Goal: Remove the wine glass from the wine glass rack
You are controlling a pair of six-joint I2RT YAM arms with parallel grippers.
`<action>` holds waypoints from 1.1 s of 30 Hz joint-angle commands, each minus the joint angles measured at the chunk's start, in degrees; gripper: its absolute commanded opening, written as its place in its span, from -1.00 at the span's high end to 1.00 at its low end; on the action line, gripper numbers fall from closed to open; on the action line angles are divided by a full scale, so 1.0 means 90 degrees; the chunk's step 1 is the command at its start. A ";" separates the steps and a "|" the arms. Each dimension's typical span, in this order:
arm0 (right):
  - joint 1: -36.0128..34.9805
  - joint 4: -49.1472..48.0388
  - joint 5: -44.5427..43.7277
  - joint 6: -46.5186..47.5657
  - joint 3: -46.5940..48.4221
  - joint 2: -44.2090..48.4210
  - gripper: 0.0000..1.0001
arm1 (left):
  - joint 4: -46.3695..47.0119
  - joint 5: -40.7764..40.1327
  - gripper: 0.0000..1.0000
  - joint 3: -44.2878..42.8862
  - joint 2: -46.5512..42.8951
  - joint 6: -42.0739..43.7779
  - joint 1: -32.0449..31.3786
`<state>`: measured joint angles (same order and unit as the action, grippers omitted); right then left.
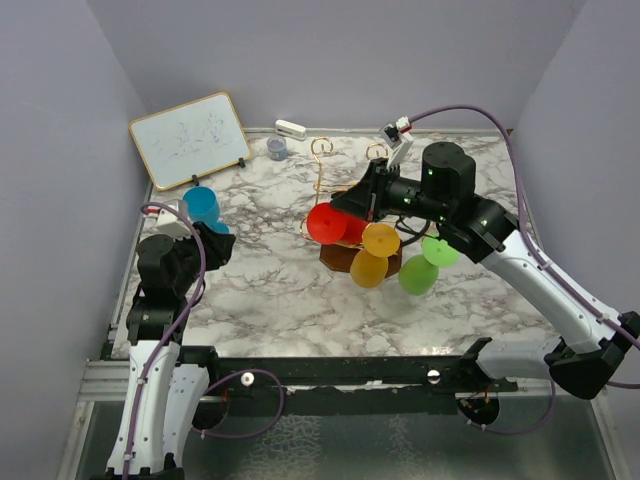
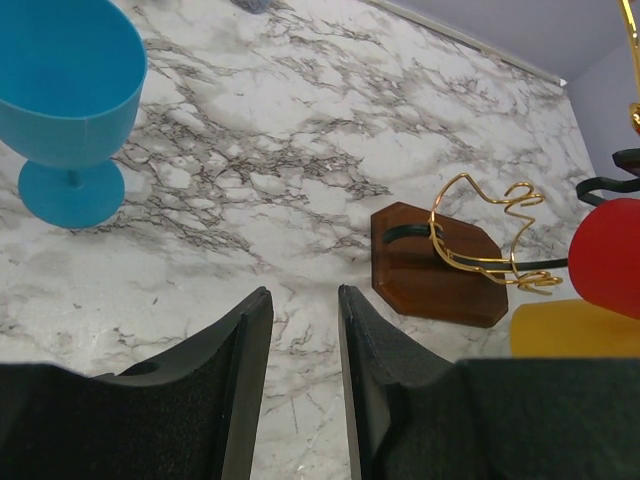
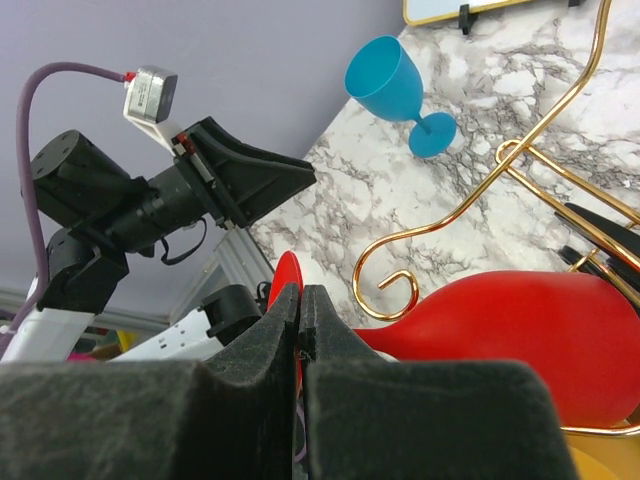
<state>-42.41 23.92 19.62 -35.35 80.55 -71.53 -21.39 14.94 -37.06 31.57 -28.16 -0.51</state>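
The right gripper (image 3: 300,300) had its jaws pinched tight on the thin foot of the red wine glass (image 3: 520,330), whose bowl lay sideways just right of them, against the gold hooks of the wine glass rack (image 2: 410,280). An orange-yellow (image 1: 369,268) glass and a green (image 1: 418,275) glass hung beside it. The left gripper (image 2: 305,295), jaws parted and holding nothing, hovered over the marble bench (image 2: 300,150) near a blue glass (image 2: 65,80) standing upright.

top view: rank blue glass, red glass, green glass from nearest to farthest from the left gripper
From the left gripper:
1. blue glass, standing just beyond it, on the left side.
2. red glass, mid-table, to its right.
3. green glass, farthest right.
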 commanded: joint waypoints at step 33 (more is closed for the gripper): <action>-0.0004 0.0122 0.0408 0.0033 -0.0104 0.0064 0.98 | 0.1107 0.2890 0.24 -0.1312 0.0353 -0.1933 -0.0030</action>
<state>-42.41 26.94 25.45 -35.73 77.52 -69.04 -13.39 39.46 -49.36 35.29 -45.36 -0.51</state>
